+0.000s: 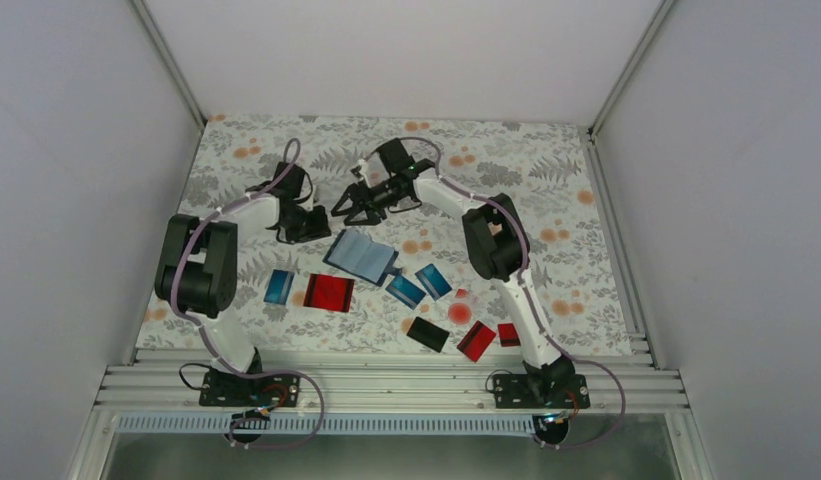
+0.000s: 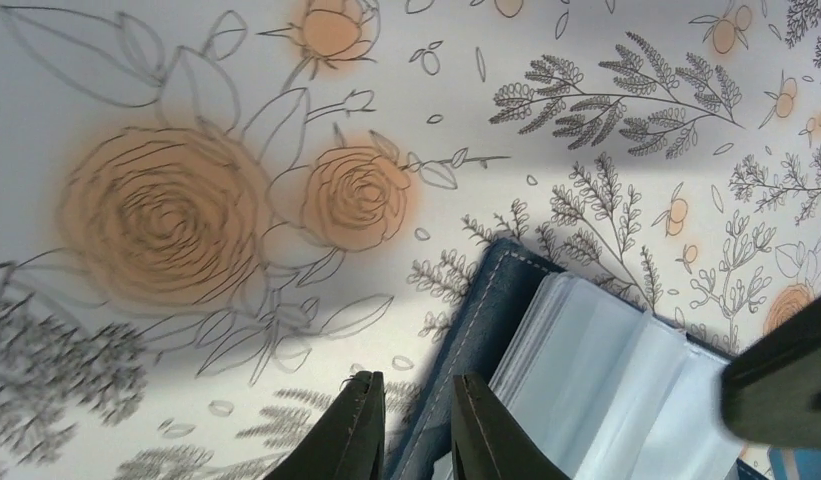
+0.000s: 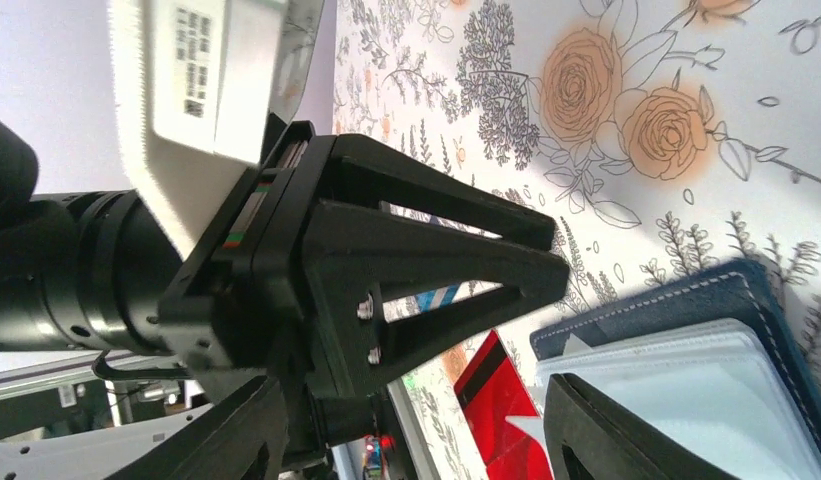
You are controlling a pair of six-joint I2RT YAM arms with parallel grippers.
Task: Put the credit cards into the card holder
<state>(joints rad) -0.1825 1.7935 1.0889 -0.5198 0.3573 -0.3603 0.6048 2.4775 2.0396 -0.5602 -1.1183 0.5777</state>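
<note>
The card holder point(image 1: 361, 255) lies open on the flowered table, its blue-grey pockets point(image 2: 606, 380) facing up and its navy cover point(image 3: 666, 305) underneath. My left gripper point(image 1: 304, 222) is at its left corner, and its jaws point(image 2: 418, 425) stand narrowly apart with the navy cover edge between them. My right gripper point(image 1: 356, 205) hangs open over the holder's far edge, with nothing between its fingers point(image 3: 606, 440). The credit cards lie loose nearer the arms' bases: a blue one point(image 1: 279, 286), two red ones side by side, two blue ones point(image 1: 405, 290), a black one point(image 1: 427, 334) and a red one point(image 1: 476, 340).
A small clear piece with a red dot point(image 1: 460, 310) lies among the cards on the right. Another red credit card lies partly hidden by the right arm. White walls enclose the table on three sides. A metal rail point(image 1: 386, 385) runs along the near edge.
</note>
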